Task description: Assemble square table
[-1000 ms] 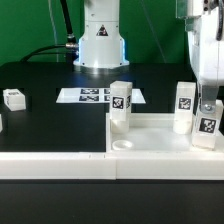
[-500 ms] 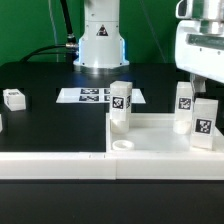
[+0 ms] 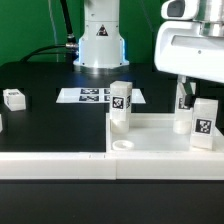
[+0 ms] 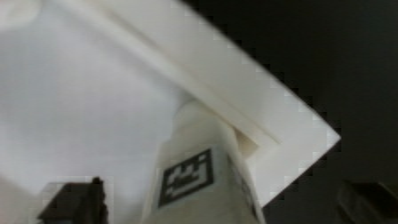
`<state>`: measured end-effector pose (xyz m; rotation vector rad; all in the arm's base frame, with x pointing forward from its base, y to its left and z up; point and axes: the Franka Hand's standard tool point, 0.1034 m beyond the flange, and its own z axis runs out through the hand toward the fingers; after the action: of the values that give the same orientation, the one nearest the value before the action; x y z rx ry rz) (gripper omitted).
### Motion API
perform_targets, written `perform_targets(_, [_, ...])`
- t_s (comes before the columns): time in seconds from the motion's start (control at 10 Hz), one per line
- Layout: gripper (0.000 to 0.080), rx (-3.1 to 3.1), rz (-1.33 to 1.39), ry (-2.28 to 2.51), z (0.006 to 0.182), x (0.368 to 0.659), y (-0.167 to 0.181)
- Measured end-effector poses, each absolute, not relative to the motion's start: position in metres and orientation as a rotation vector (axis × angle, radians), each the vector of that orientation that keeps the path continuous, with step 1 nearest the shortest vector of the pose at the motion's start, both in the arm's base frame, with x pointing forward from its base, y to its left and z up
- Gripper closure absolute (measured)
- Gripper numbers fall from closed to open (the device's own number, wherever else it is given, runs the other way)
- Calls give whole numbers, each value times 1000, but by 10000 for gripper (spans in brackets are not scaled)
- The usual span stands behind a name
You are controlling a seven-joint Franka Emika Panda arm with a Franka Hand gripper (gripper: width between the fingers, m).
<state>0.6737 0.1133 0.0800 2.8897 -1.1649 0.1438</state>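
Observation:
The white square table top [image 3: 160,146] lies at the exterior view's right. Three white tagged legs stand in its corner sockets: one at the back left [image 3: 120,106], one at the back right [image 3: 186,108], partly behind my hand, and one at the front right [image 3: 207,123]. A fourth leg [image 3: 13,98] lies loose on the table at the left. My gripper [image 3: 192,92] hangs open above the right-hand legs and holds nothing. In the wrist view a tagged leg [image 4: 210,170] stands below, between my spread dark fingers [image 4: 71,203], untouched, with the top [image 4: 89,90] beneath.
The marker board [image 3: 92,96] lies at the back middle, in front of the robot base [image 3: 100,40]. A long white rail [image 3: 55,160] runs along the front, against the table top's left side.
My gripper has let go of the front right leg and turned in place. The leg stays upright in its socket.

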Motion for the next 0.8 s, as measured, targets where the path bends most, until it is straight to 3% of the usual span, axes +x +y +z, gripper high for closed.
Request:
perform_targets(0.2, [150,2990,140,-796,75,676,103])
perform_targets(0.5, [177,2980,141,-837,75,676,103])
perform_targets(0.7, [512,2922,143,-1052,75,676,104])
perform_targets(0.8, [509,2908,144,-1093,75,676,104])
